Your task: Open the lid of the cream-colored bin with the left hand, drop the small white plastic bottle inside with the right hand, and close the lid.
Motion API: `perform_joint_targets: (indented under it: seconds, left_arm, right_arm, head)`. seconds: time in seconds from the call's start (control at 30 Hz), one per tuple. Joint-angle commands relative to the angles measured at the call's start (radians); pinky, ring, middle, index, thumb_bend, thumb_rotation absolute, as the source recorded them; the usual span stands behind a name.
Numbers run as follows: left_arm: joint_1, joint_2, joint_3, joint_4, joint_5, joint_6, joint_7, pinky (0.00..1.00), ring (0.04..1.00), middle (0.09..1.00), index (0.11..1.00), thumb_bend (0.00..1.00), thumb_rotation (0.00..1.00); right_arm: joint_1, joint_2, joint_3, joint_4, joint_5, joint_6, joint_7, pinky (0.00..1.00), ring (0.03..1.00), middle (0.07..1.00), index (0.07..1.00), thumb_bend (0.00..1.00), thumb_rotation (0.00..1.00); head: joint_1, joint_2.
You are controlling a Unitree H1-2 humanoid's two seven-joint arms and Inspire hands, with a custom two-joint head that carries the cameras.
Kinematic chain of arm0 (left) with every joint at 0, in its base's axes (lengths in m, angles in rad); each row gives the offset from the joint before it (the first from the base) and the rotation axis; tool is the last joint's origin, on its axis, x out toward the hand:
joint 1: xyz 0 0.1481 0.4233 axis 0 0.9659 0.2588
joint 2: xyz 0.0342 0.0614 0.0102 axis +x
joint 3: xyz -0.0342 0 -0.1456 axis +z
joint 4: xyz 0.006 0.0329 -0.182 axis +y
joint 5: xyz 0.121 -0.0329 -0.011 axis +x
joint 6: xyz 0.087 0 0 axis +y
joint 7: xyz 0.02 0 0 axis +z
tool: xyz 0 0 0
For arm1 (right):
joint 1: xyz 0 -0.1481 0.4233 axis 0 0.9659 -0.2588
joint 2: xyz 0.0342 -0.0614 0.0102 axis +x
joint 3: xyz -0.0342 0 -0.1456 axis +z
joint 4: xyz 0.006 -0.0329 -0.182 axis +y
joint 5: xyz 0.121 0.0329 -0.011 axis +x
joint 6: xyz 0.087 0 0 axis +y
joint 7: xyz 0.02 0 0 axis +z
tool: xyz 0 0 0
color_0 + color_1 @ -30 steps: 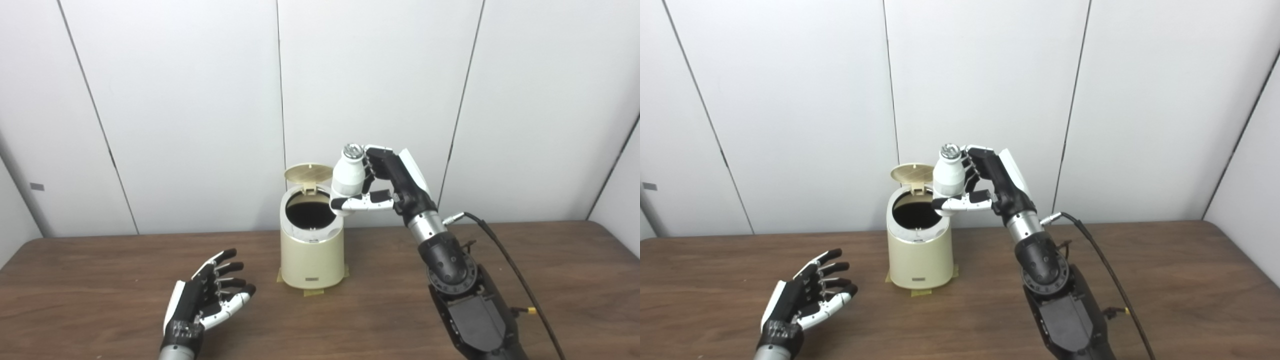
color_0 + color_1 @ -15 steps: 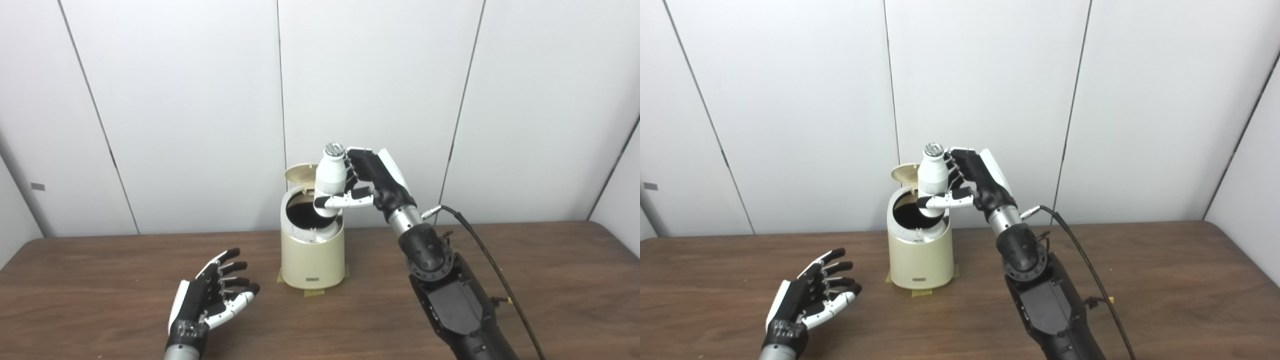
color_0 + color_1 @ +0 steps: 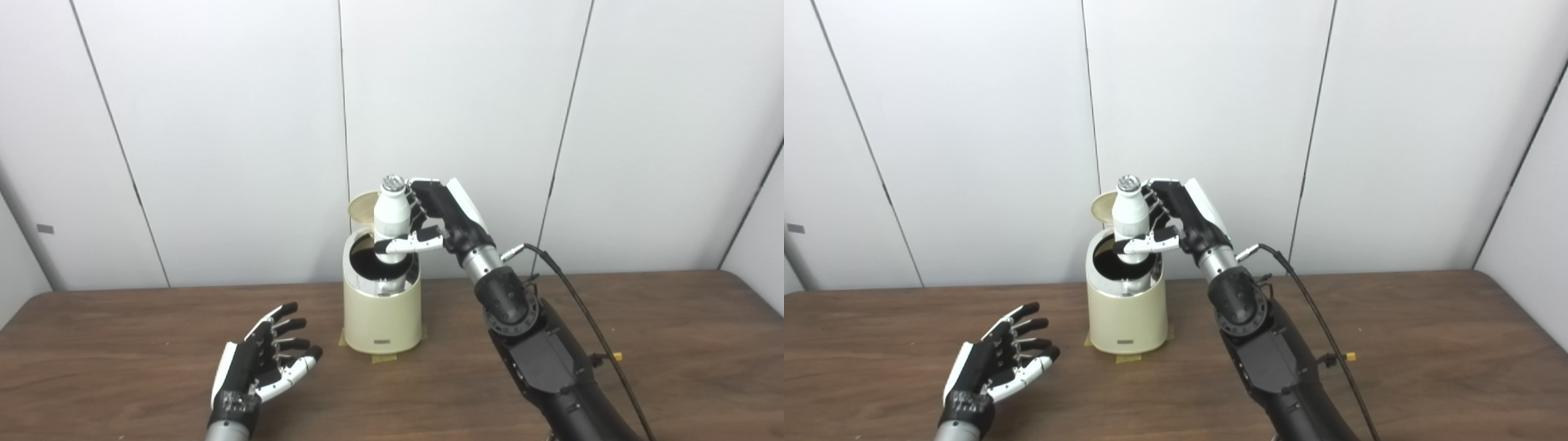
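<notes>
The cream-colored bin (image 3: 382, 318) stands on the brown table near the back wall, its lid (image 3: 360, 207) flipped up behind the dark opening. My right hand (image 3: 442, 217) is shut on the small white plastic bottle (image 3: 391, 215) and holds it upright directly over the opening, the bottle's base at rim level. The bottle also shows in the right eye view (image 3: 1129, 215). My left hand (image 3: 263, 364) is partly open and empty, palm sideways, above the table to the front left of the bin.
Yellow tape tabs (image 3: 383, 358) stick out from under the bin's base. A black cable (image 3: 588, 318) runs along my right forearm. White wall panels stand close behind the bin. The brown table (image 3: 674, 343) spreads to both sides.
My right hand has carried the bottle leftward from beside the bin's right rim to directly over the opening. My left hand has stayed partly open above the table, shifting only slightly.
</notes>
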State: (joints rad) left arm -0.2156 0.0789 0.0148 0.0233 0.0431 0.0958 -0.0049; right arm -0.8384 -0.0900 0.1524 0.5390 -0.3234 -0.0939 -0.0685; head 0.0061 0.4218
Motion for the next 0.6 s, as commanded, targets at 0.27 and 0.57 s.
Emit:
perform_joint_targets:
  seconds: [0.27,0.57]
  left_arm:
    - [-0.045,-0.013,-0.002,-0.049,0.011,-0.02,0.016,0.53,0.669,0.782,0.864,0.59,0.05]
    - [-0.045,-0.014,-0.002,-0.054,0.013,-0.018,0.014,0.53,0.669,0.784,0.868,0.58,0.05]
  right_arm:
    - [-0.082,0.001,-0.003,0.038,0.012,-0.088,-0.007,0.31,0.386,0.475,0.543,0.51,0.0]
    - [-0.084,-0.039,0.07,0.049,-0.066,-0.096,0.036,0.44,0.539,0.722,0.694,0.8,0.0]
  head:
    - [0.011,0.006]
    - [0.014,0.01]
